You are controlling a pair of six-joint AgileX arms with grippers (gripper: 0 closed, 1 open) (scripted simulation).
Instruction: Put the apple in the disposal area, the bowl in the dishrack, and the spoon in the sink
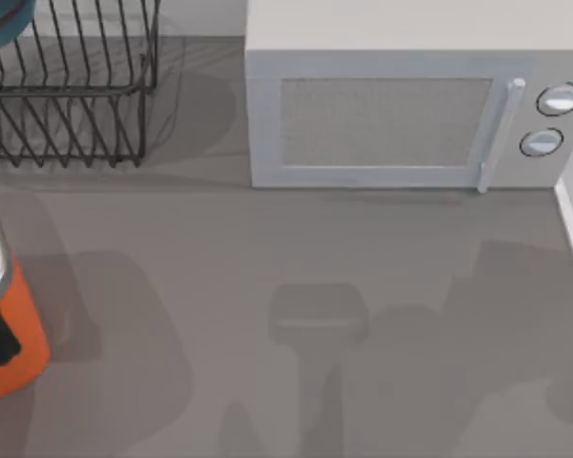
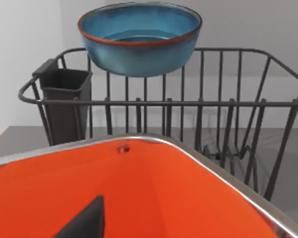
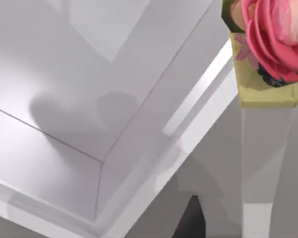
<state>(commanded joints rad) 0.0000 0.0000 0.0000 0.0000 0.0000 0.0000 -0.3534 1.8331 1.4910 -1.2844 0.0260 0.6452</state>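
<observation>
Neither gripper's fingers can be made out, so whether they stand apart or together I cannot tell. A dark wedge at the lower edge of the left wrist view may belong to the left gripper, but that is uncertain. That wrist camera looks across the disposal area, an orange container with a grey metallic rim, toward the dishrack beyond it. The bowl appears above the rack's top wire, level and upright; whether it is hanging over the rack or resting on something inside it I cannot tell. In the top view the disposal area sits at the left edge, the dishrack at far left with the bowl at its far-left corner, and a microwave at far centre. The right wrist view shows white panels and a pink flower in a yellow vase. The bowl step seems to be in hand or just finishing. If so, the next move calls for finding the spoon and the sink.
</observation>
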